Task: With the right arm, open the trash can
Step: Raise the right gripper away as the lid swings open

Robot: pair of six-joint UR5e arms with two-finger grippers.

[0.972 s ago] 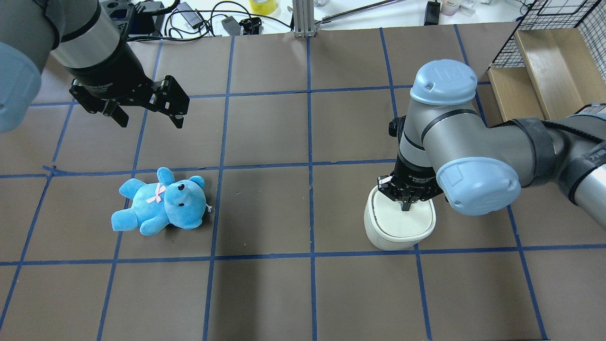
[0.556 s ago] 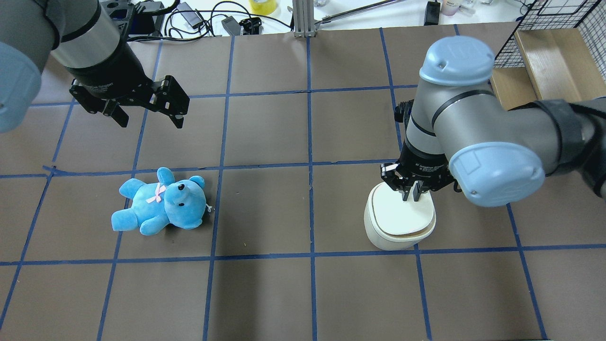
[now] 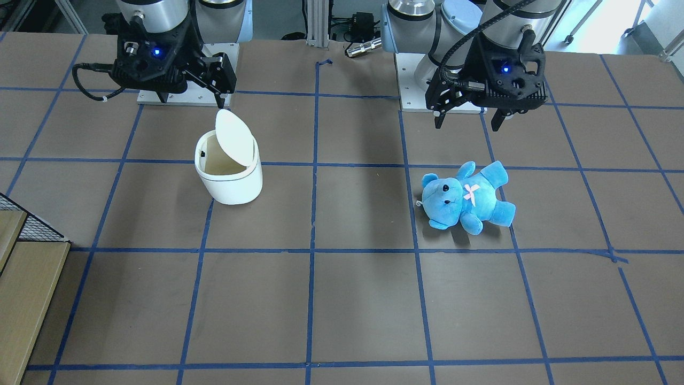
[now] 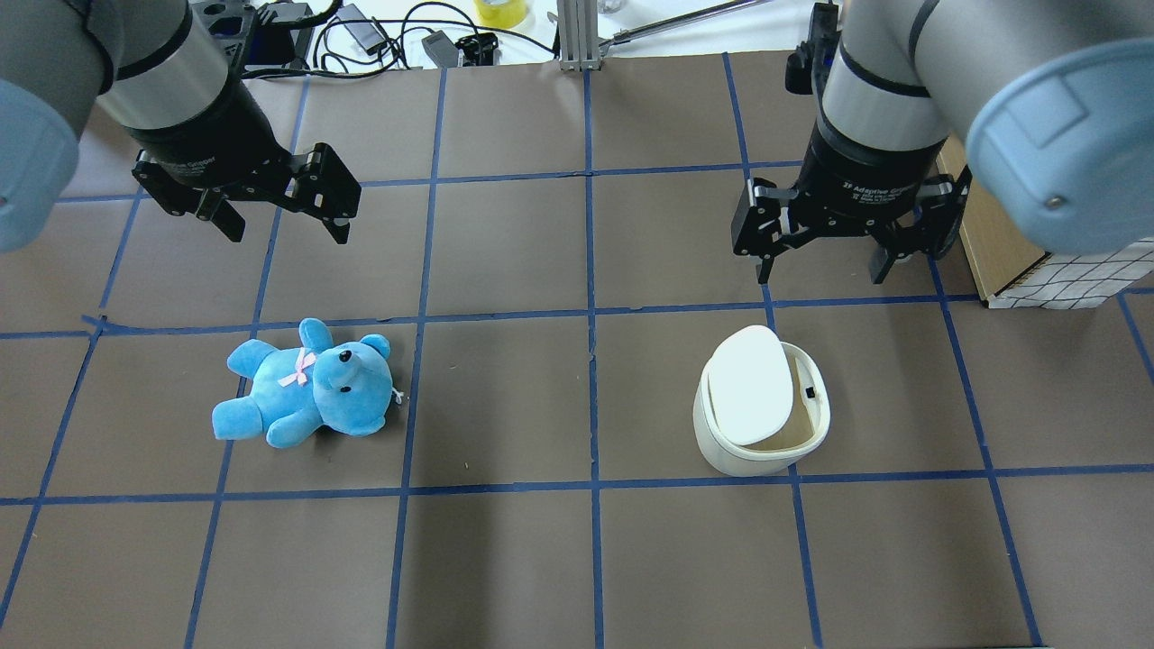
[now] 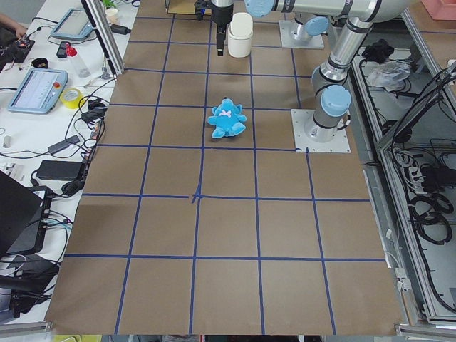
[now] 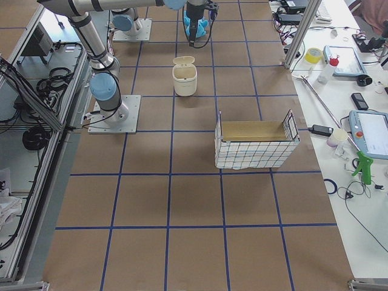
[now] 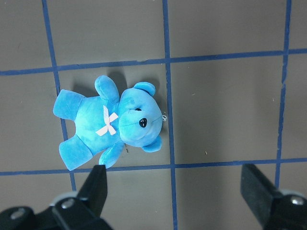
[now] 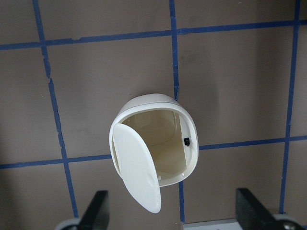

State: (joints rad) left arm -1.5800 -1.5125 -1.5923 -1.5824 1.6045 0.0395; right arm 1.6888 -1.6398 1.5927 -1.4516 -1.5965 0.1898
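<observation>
Hovering high over the trash can (image 4: pixel 755 455), my right gripper (image 4: pixel 827 269) is spread wide, empty and not touching it. Can stands upright on the table (image 4: pixel 505 559) on my right side, lid (image 4: pixel 750 386) swung up and tilted so the cream inside shows; how steep it stands is hard to tell. Left gripper (image 4: pixel 287 231) also wide and empty, hanging over the bear (image 4: pixel 302 388), well apart from the can.
</observation>
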